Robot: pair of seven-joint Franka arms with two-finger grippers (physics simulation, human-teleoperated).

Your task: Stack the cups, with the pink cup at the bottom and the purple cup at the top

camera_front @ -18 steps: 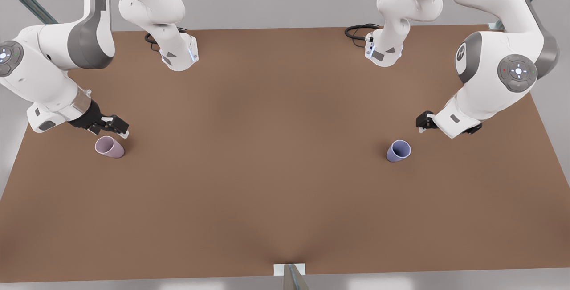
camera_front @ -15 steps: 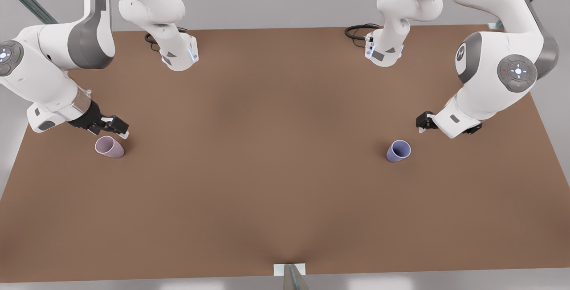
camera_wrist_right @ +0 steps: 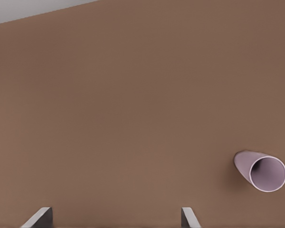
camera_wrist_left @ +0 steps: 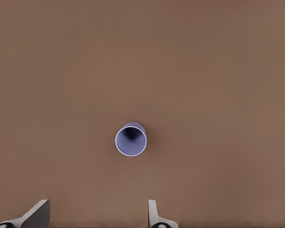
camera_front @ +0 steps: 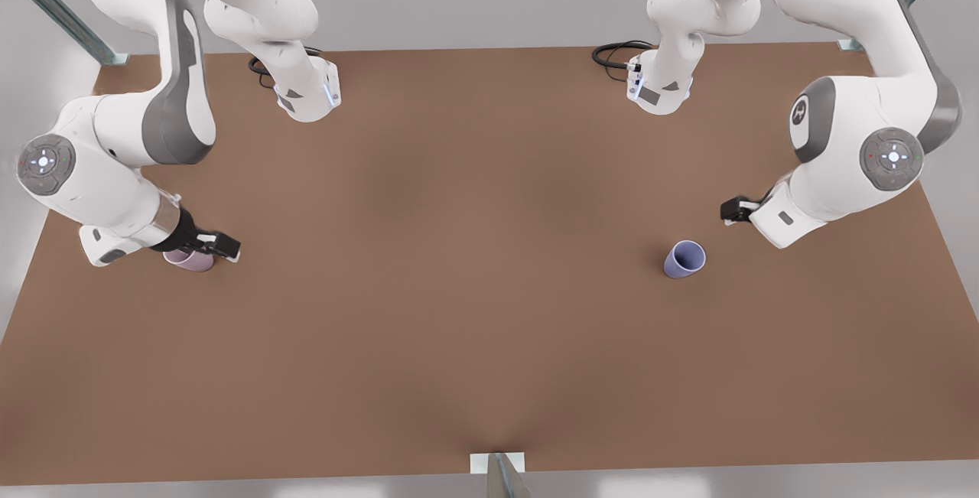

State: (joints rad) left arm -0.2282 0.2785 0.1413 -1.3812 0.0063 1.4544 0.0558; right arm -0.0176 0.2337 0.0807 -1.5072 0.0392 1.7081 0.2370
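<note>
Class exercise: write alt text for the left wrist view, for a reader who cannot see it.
The purple cup stands upright and alone on the brown table, seen from almost straight above, its mouth open to the camera. The left gripper hovers open nearby, clear of the cup.

Front view: high, steeply downward over the whole tabletop (camera_front: 489,291), facing both arm bases. Left wrist view: straight down, farther off, sharing the purple cup (camera_wrist_left: 131,139) (camera_front: 684,259). Right wrist view: oblique and nearer, sharing the pink cup (camera_wrist_right: 261,170) (camera_front: 191,261).
</note>
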